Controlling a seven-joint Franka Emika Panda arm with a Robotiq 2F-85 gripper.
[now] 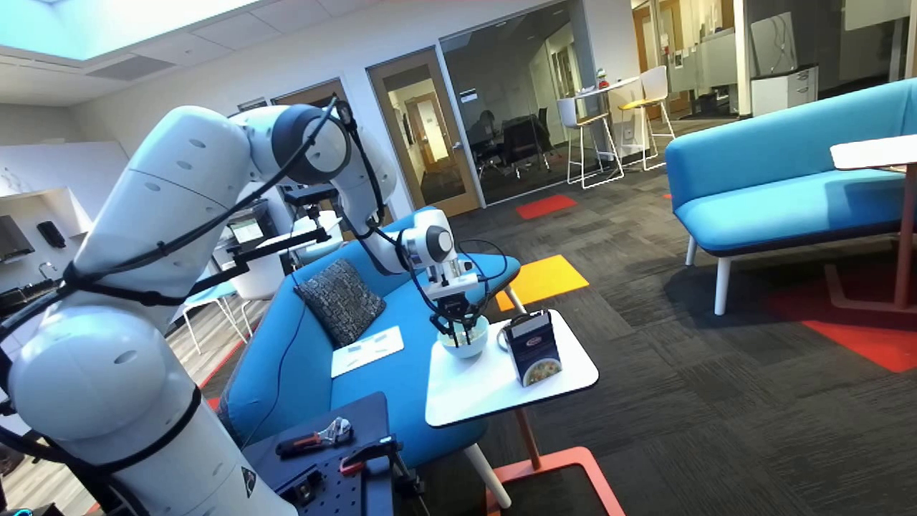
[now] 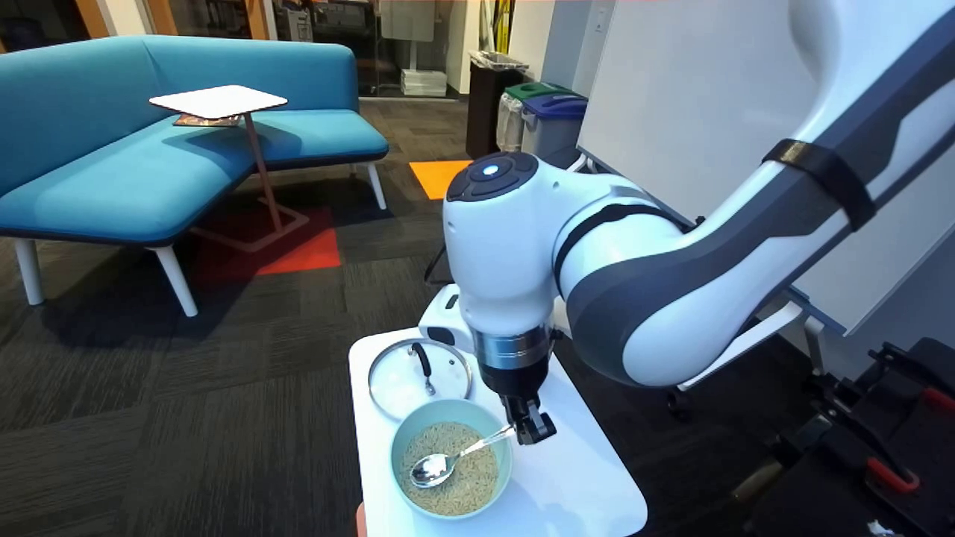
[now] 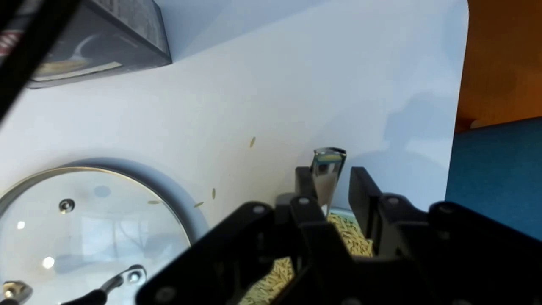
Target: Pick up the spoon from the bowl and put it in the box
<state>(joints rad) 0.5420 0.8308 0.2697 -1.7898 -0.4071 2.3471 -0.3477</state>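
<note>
The spoon (image 2: 433,471) is silver and lies on grain in the pale green bowl (image 2: 397,466), its handle sticking out over the rim. The bowl also shows in an exterior view (image 1: 467,350). My gripper (image 2: 533,429) is open at the handle end, above the bowl's edge. In the wrist view the spoon handle (image 3: 327,169) stands between the open fingers (image 3: 333,180), close to the left finger; I cannot tell if they touch. The dark box (image 1: 534,344) stands upright on the table; its lower part shows in the wrist view (image 3: 110,48).
A glass lid (image 2: 392,380) with a black handle lies beside the bowl on the white table (image 2: 567,485). Several loose grains lie on the table near the lid. A blue sofa (image 1: 380,394) adjoins the table. A dark cart with tools (image 1: 315,441) is near the arm's base.
</note>
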